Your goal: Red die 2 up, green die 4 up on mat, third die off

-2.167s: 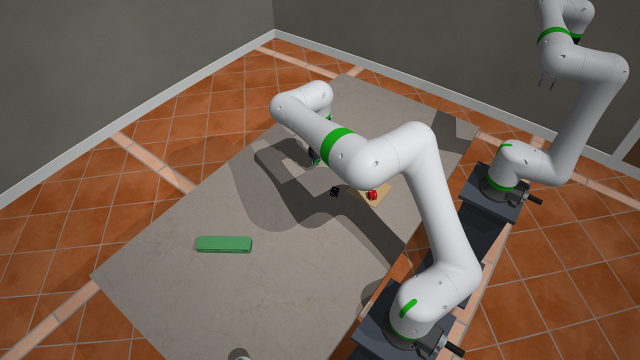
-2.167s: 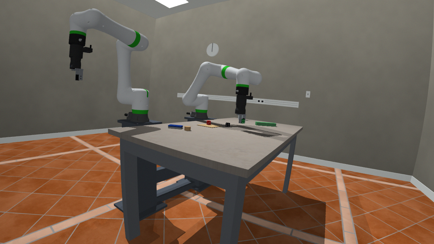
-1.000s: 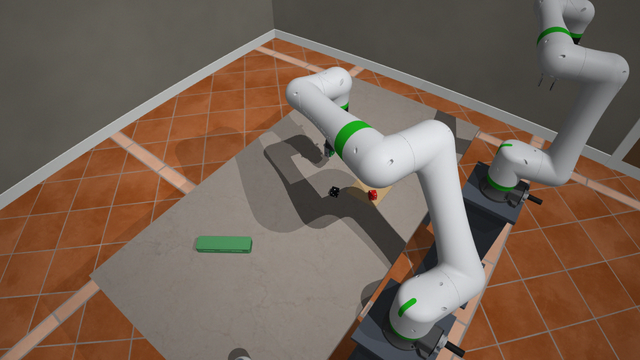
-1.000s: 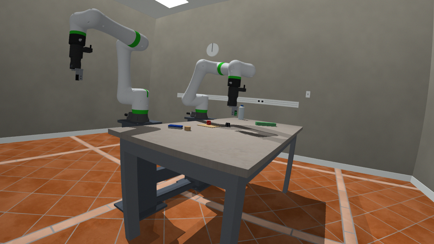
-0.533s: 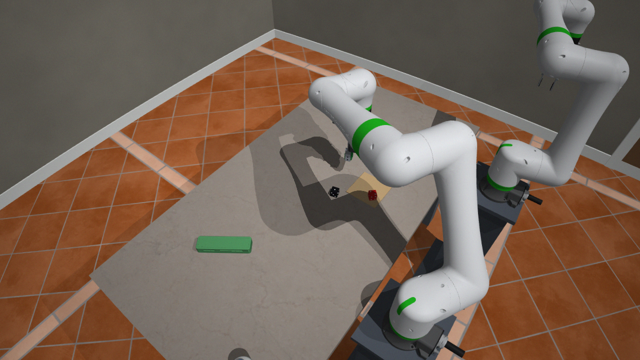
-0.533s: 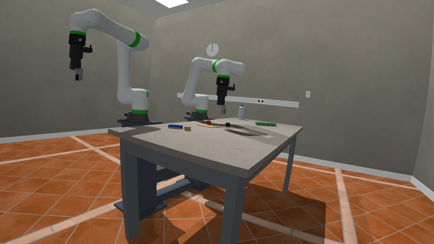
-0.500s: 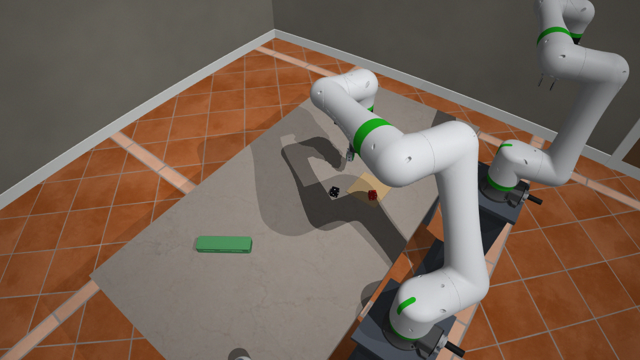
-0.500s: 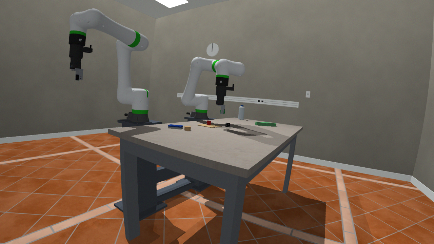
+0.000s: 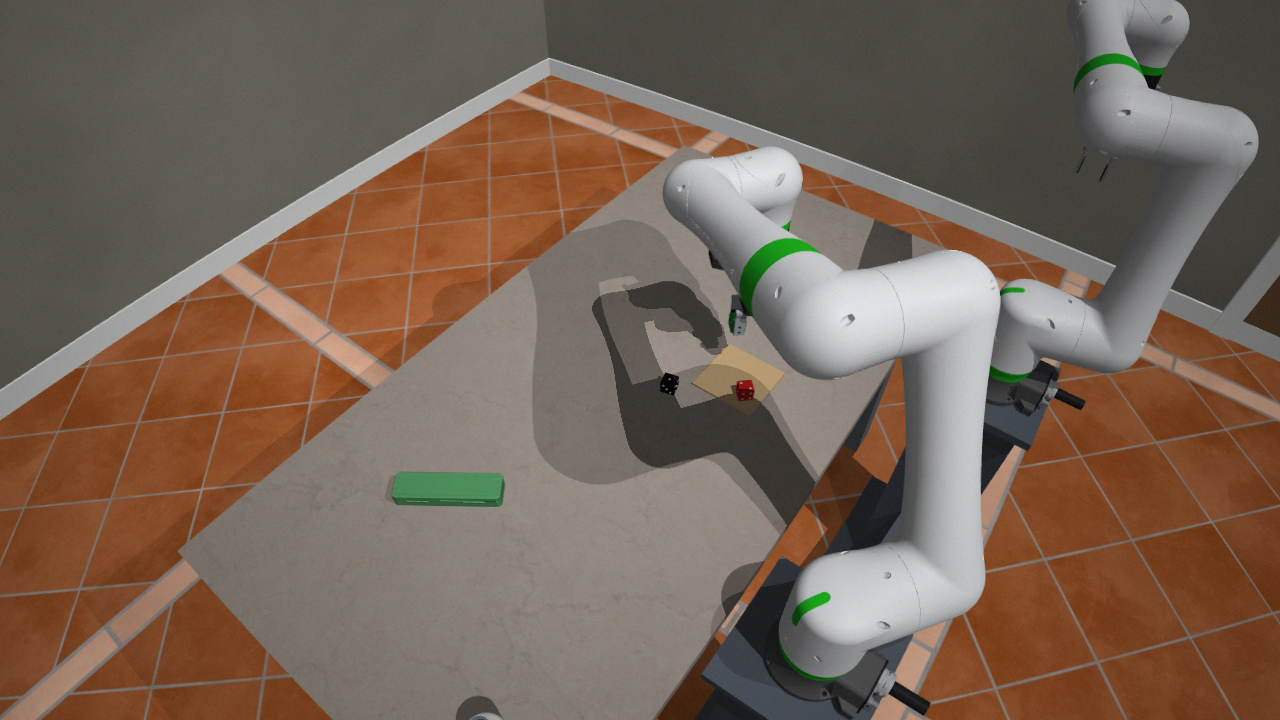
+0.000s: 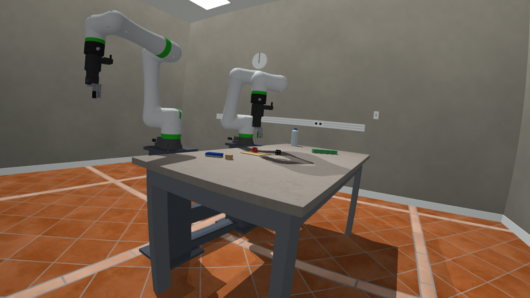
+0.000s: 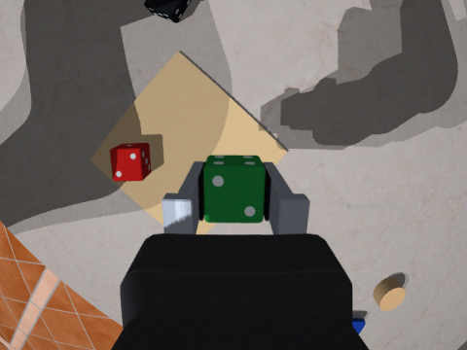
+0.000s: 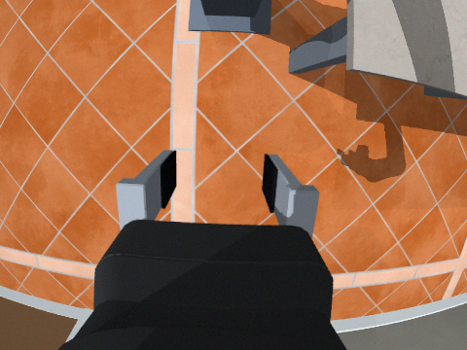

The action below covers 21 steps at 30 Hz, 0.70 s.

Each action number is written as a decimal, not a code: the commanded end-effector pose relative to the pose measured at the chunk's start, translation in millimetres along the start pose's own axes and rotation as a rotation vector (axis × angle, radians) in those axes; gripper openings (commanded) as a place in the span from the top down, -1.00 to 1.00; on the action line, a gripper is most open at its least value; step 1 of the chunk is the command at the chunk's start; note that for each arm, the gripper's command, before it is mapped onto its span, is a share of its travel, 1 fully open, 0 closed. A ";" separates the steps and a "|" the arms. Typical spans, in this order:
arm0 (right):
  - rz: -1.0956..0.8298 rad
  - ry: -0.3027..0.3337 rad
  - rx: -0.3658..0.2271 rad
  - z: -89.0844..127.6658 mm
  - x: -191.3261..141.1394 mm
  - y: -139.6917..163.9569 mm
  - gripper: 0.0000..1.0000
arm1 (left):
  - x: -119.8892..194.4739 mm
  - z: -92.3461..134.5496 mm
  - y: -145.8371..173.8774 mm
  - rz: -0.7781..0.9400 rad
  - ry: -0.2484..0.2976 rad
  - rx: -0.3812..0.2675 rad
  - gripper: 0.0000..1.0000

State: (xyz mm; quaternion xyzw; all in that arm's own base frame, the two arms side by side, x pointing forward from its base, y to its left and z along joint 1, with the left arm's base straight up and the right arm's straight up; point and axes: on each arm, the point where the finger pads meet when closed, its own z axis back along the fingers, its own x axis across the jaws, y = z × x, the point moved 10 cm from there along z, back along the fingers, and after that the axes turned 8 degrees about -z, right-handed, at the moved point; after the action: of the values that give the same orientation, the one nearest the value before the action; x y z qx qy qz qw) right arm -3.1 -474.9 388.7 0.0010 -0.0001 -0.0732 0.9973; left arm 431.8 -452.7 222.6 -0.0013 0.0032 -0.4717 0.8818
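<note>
My left gripper (image 9: 737,319) (image 10: 259,133) (image 11: 233,179) grasps the green die (image 9: 733,319) (image 10: 257,134) (image 11: 233,194) above the table; the right gripper (image 9: 1093,165) (image 10: 96,91) (image 12: 219,170) is open and empty. Green shows 2 upward, with probably 4 on a side, so I'd roll it a quarter turn, then lower it level onto the mat (image 9: 729,360) (image 10: 259,153) (image 11: 185,92), well clear of the red die (image 9: 744,390) (image 10: 254,149) (image 11: 131,162), already there showing 2.

White bottle (image 9: 486,716) (image 10: 294,138): upright on the tabletop (image 9: 501,582) (image 10: 237,172) (image 11: 413,204) (image 12: 377,39). Green case (image 9: 447,488) (image 10: 324,151): lying flat, the nearest loose item to the bottle. Blue block (image 10: 214,153) (image 11: 358,325) and tan cylinder (image 10: 229,157) (image 11: 389,296): both well apart from the bottle. Round clock (image 10: 259,60): on the wall, higher than the bottle.
</note>
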 end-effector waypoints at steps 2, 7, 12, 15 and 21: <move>0.000 0.000 -0.002 0.9 -0.1 -0.1 -1.00 | -1.8 1.4 -4.5 0.024 -0.005 0.005 -0.14; 0.000 0.000 -0.002 0.9 -0.1 -0.1 -1.00 | -1.8 1.4 -4.5 0.024 -0.005 0.005 -0.14; 0.000 0.000 -0.002 0.9 -0.1 -0.1 -1.00 | -1.8 1.2 -4.5 0.024 -0.005 0.005 -0.14; 0.000 0.000 -0.002 0.9 -0.1 -0.1 -1.00 | -1.8 -0.6 -4.6 0.024 -0.005 0.005 -0.14; 0.000 0.000 -0.002 0.9 -0.1 -0.1 -1.00 | -1.6 -14.6 -4.6 0.024 -0.005 0.005 -0.14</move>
State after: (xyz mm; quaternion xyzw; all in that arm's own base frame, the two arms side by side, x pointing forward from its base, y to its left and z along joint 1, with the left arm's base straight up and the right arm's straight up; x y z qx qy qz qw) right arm -3.1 -474.9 388.7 0.0010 -0.0001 -0.0732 0.9973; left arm 426.8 -453.5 214.2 0.0006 0.0011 -0.4610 0.8874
